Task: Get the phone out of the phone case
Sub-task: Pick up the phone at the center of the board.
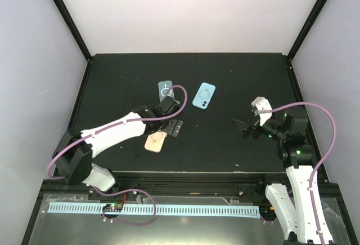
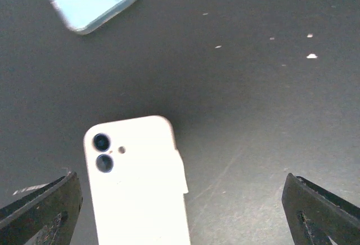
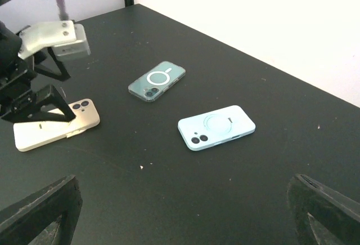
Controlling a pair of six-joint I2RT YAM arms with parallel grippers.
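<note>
Barely started imo: phone looks unremoved from its cream case, flat on the worktop, left hand spread open just above it holding nothing, right hand open too, well apart.

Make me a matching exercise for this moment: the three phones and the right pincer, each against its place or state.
Things:
1. cream phone
2. light blue phone
3. dark teal phone
4. right pincer

Places or states:
A. open, holding nothing
B. rightmost of the three phones
C. right by the open left pincer
D. white ring on its back

Pairs: 1-C, 2-B, 3-D, 4-A
</note>
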